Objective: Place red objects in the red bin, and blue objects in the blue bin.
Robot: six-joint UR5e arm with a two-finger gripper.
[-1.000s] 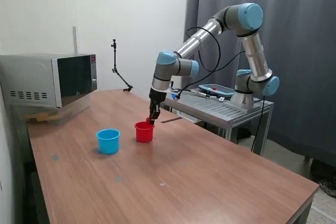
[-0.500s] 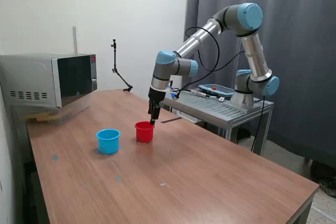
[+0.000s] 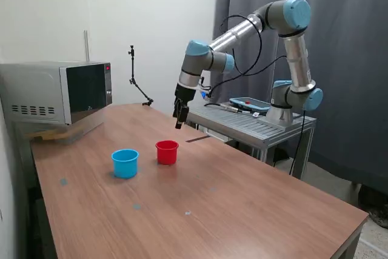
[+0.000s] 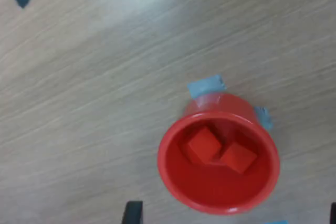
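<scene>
The red cup (image 3: 167,152) stands on the wooden table (image 3: 230,210), with the light blue cup (image 3: 125,163) beside it toward the exterior view's left. In the wrist view the red cup (image 4: 218,153) holds two red cubes (image 4: 203,145) (image 4: 238,157) lying side by side on its bottom. My gripper (image 3: 179,122) hangs well above the red cup, slightly behind it. It is open and empty: its dark fingertips (image 4: 132,212) stand wide apart at the picture's edge. The blue cubes are not in view, and the blue cup's inside is hidden.
A microwave (image 3: 57,92) stands at the table's far corner on the exterior view's left. A thin black stand (image 3: 136,83) is at the back edge. A metal cart (image 3: 257,124) with a tablet sits behind the table. Blue tape bits (image 4: 206,85) lie by the red cup.
My gripper has risen from the red cup's rim to well above it. The cups have not moved.
</scene>
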